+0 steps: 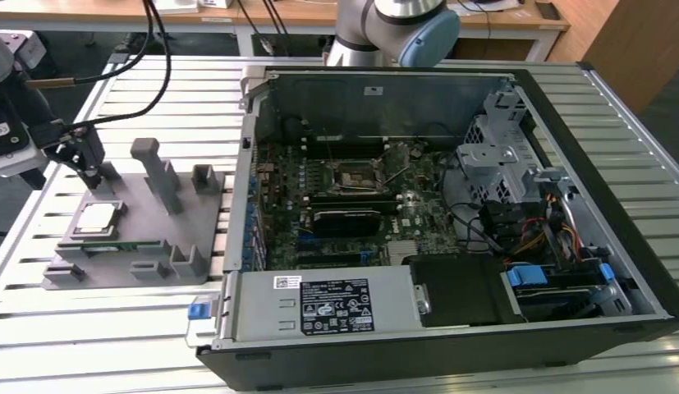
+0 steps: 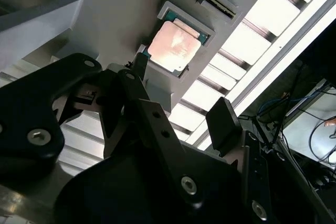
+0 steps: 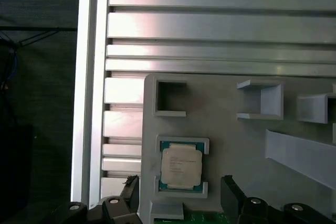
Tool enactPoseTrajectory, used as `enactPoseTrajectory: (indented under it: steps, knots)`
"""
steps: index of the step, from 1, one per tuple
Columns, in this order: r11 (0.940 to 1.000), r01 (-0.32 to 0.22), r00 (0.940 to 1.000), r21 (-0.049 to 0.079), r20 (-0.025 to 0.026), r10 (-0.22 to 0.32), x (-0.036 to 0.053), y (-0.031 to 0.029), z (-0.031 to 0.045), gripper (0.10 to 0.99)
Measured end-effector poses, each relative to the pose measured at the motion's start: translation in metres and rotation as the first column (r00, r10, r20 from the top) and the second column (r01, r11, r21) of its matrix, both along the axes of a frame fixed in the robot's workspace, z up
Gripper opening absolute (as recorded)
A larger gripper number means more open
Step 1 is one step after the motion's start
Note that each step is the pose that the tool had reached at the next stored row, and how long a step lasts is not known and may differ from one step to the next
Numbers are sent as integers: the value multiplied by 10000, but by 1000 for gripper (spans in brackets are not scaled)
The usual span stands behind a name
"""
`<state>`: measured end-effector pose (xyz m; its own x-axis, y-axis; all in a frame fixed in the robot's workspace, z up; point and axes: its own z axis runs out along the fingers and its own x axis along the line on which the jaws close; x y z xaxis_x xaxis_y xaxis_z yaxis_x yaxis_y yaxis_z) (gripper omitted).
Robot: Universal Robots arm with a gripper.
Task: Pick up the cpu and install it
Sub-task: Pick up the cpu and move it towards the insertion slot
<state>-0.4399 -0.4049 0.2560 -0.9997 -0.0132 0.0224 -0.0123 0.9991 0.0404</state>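
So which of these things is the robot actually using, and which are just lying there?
In the job: the cpu, sitting in the grey holder; the open gripper close to it; the socket inside the computer case.
Lying about: the green memory stick; the power supply; the drive cables.

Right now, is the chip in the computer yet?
Not yet. Done: nothing shows as finished; the cpu lies in its grey holder. In hand: the open pincer hovers by the cpu, one finger to each side, holding nothing. Left: picking it up and fitting it into the socket.
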Motion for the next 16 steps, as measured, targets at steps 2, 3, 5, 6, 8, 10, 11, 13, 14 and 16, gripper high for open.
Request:
enactPoseTrajectory:
  steps: [2, 3, 5, 6, 8, 10, 11, 13, 14, 16]
  knots:
    - [10000, 2, 10000, 0, 4, -2, 0, 0, -36, 718]
    - [10000, 2, 10000, 0, 8, -2, 0, 0, -54, 718]
    - [10000, 8, 10000, 0, 14, -8, -1, 1, -91, 718]
    - [10000, 10, 10000, 0, 19, -10, -2, 1, -108, 718]
    - [10000, 21, 10000, -1, 21, -21, -2, 7, -145, 718]
    - [10000, 51, 10000, -3, 22, -51, -2, 17, -174, 718]
    - [10000, 59, 10000, -3, 22, -59, -2, 20, -182, 718]
    - [10000, 60, 10000, -3, 22, -60, -3, 19, -201, 718]
    - [10000, 60, 10000, -3, 22, -60, -5, 20, -213, 718]
    - [10000, 60, 10000, -3, 21, -60, -8, 20, -241, 718]
